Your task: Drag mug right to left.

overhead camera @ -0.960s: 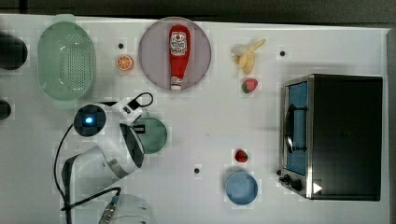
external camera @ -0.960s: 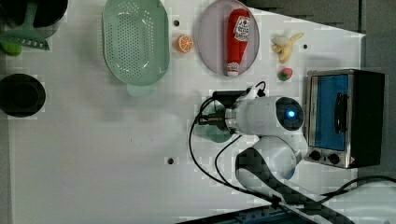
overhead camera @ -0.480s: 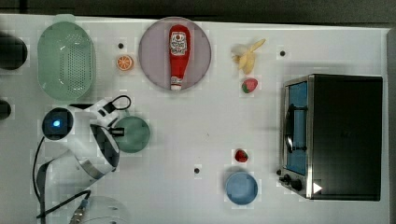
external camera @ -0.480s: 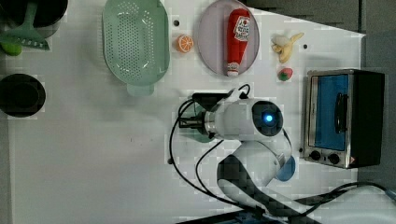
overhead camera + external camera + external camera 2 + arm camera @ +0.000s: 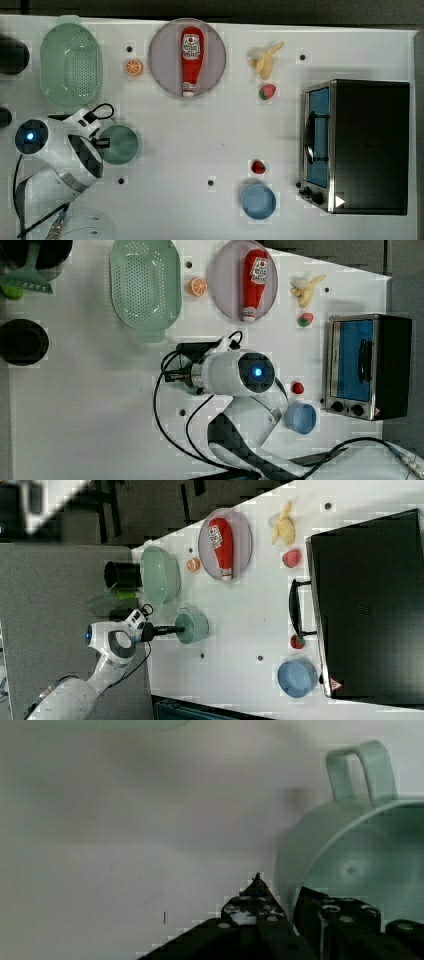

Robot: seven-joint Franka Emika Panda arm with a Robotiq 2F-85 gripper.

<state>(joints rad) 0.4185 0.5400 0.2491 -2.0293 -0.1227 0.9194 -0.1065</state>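
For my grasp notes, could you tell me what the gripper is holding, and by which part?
The gripper holds the mug by its rim wall, one finger inside, one outside.

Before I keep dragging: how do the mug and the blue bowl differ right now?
The mug is dark teal-green; the blue bowl is light blue. The mug has a loop handle, the bowl none. The gripper pinches the mug's wall, one finger inside and one outside, while the bowl stands free near the toaster oven. Both are round, open-topped and similar in width.
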